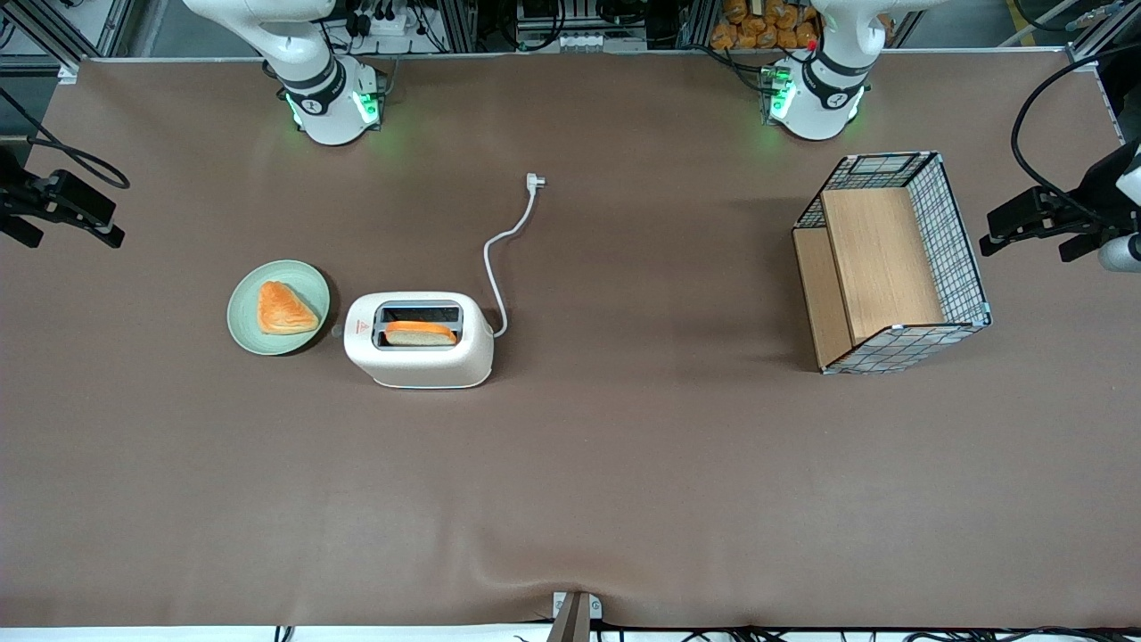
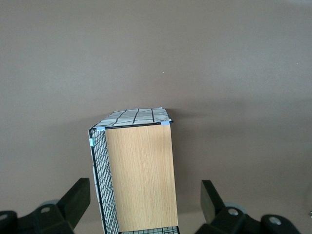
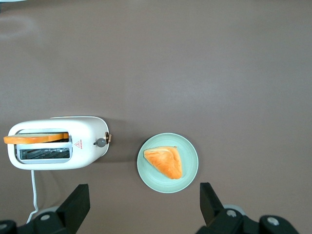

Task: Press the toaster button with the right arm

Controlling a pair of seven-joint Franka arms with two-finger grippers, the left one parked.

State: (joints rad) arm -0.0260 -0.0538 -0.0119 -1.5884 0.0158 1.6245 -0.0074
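Gripper (image 3: 141,207) open, high above toaster (image 3: 58,143); small stiff toaster button (image 3: 101,142) judged best pushed, never gripped.

Table (image 1: 624,464) is covered in a matt brown cloth-like sheet, a bit rippled at the near edge. The toaster (image 1: 419,357) looks like smooth cream plastic with a soft sheen; its toaster button (image 3: 100,142) is dull grey. Plate (image 1: 245,321) is pale green, smooth, satin. Basket (image 1: 967,259) is thin wire mesh around light wood-grain panels. The gripper (image 3: 141,207), well above the table, is matt black plastic.
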